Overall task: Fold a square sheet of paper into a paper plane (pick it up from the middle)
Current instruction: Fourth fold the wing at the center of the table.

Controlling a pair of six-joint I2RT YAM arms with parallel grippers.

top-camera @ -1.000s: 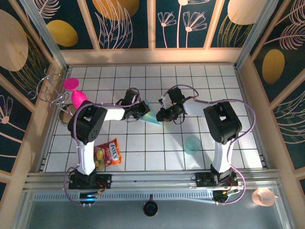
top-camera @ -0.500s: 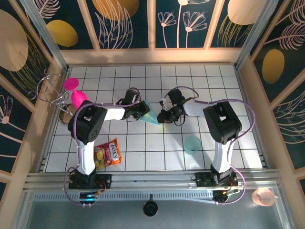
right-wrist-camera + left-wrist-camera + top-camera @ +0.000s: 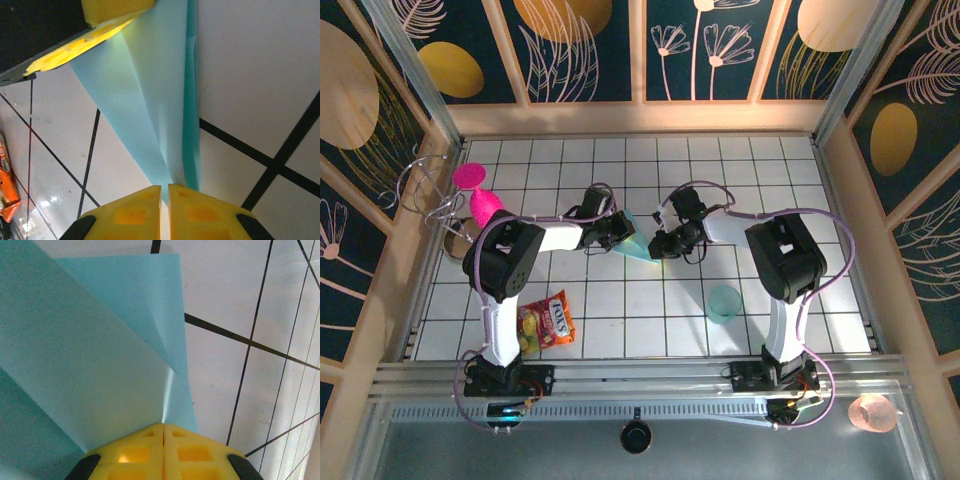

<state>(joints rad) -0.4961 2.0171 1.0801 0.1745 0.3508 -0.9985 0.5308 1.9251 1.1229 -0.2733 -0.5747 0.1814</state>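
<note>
The light-blue square sheet of paper [image 3: 638, 243], folded into a narrow pointed wedge with creases, is held just above the tiles at mid-table between both grippers. My left gripper [image 3: 619, 234] is shut on its wide end; in the left wrist view the paper [image 3: 100, 365] fans out from the closed yellow pads [image 3: 163, 426]. My right gripper [image 3: 659, 246] is shut on the narrow end, and the paper's layers [image 3: 150, 100] run into the thin gap between its pads [image 3: 164, 187]. The left gripper's fingers [image 3: 115, 10] show at the far end of the paper.
A translucent teal cup [image 3: 724, 303] stands right of centre near the right arm. An orange snack packet [image 3: 548, 320] lies by the left arm's base. Pink items [image 3: 478, 195] and a wire rack [image 3: 425, 190] sit at the left wall.
The right gripper has edged slightly left toward the paper and its jaws have narrowed a little on the tip. The left gripper and the paper have hardly moved.
</note>
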